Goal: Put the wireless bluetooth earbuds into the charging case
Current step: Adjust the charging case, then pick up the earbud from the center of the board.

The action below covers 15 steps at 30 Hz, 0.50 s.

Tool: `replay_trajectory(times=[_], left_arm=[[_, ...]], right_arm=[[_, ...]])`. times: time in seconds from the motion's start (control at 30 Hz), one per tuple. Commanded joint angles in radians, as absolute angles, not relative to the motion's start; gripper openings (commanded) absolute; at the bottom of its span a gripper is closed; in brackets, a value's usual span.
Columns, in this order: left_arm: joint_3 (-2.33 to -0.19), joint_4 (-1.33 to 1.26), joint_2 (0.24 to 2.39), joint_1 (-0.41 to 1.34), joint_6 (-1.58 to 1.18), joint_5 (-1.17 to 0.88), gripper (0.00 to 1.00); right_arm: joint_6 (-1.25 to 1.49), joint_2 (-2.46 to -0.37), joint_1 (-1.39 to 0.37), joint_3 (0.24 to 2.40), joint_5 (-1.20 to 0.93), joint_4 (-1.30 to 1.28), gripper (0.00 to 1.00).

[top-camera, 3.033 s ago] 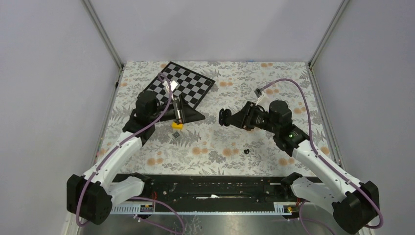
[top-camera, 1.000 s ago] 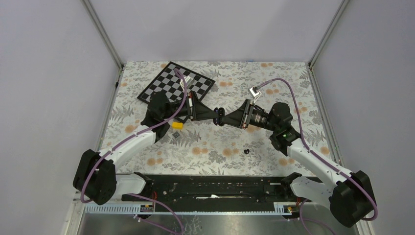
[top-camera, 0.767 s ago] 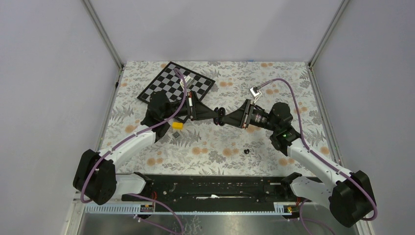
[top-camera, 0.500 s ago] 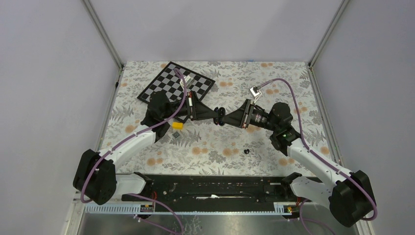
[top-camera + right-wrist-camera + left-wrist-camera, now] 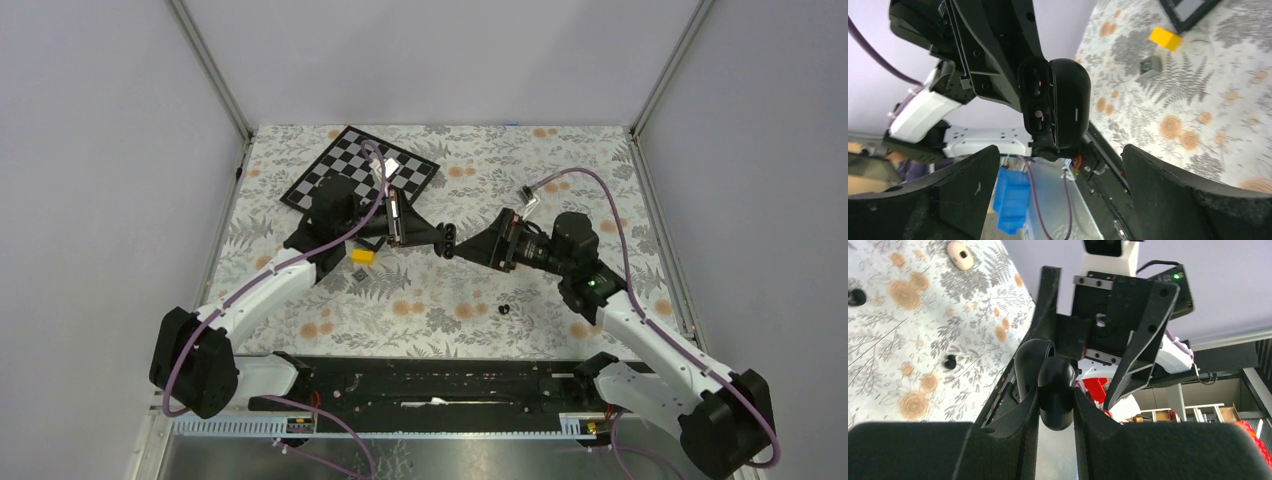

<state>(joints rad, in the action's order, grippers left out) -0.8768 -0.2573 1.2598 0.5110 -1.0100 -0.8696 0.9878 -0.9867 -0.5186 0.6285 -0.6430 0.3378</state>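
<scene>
Right wrist view gives us the best look: the charging case [image 5: 1068, 100] hangs in the air above the middle of the tabletop [image 5: 480, 150], lid open, pinched in the narrow left tool [image 5: 1054, 407]. The right tool [image 5: 1058, 150] stands wide just in front of it, with nothing inside. We think the case could slip or twist, since only one tool holds it and it looks smooth and round. A bump from the right tool, which is very close, might knock it loose or flip the lid shut. The earbuds are tiny, so they may pop out of a big tool. One black earbud [image 5: 504, 308] lies toward the near edge of the tabletop, right of the middle. One pale oval thing lies on the tabletop too, but we cannot find it from above. We see no second pale one. The two holes in the case are dark, so we cannot tell if they are empty. A dark thing [image 5: 853, 296] at the left edge of the left wrist view is cut off.
</scene>
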Motion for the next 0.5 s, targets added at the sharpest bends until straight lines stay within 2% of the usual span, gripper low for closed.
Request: replay_trajectory(times=[0.0, 0.17, 0.3, 0.33, 0.47], left_arm=[[-0.903, -0.143, 1.256, 0.492, -0.918, -0.844, 0.05], [-0.896, -0.05, 1.313, 0.488, -0.854, -0.93, 0.04], [-0.879, -0.011, 1.345, 0.489, -0.814, -0.986, 0.04], [-0.872, -0.009, 1.346, 0.489, -0.806, -0.989, 0.05], [-0.857, -0.002, 1.358, 0.492, -0.783, -0.988, 0.04]], right_arm=[[0.828, -0.891, -0.513, 0.714, -0.474, 0.036, 1.0], [0.637, -0.793, -0.514, 0.799, -0.093, -0.511, 1.0], [0.631, -0.774, -0.532, 0.774, 0.054, -0.717, 0.98], [0.653, -0.77, -0.548, 0.753, 0.081, -0.734, 0.94], [0.77, -0.811, -0.664, 0.653, 0.177, -0.696, 0.67]])
